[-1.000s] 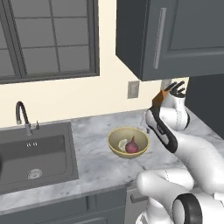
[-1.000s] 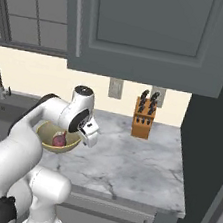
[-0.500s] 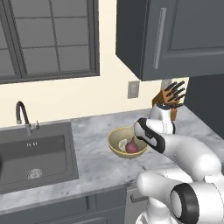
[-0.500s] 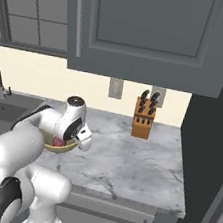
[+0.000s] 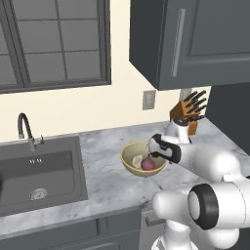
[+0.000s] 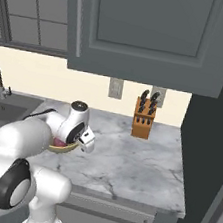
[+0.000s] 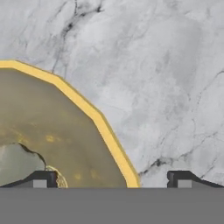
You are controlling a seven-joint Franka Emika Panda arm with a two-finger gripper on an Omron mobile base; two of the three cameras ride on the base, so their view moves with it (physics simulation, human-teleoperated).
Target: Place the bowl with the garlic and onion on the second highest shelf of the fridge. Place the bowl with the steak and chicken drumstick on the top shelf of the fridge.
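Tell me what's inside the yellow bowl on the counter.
The bowl holds the reddish-purple onion and the pale garlic. The arm covers the bowl's right side, so anything there is hidden.

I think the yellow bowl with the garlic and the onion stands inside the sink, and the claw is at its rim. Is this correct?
Not quite. The left base view shows the bowl with the garlic and onion on the marble counter, right of the sink. The claw is at its rim.

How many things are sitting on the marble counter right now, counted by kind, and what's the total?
Bowls: 1, the yellow bowl
Bulbs inside it: 2, the garlic and the onion
Knife blocks: 1, the knife block by the wall
Total: 4
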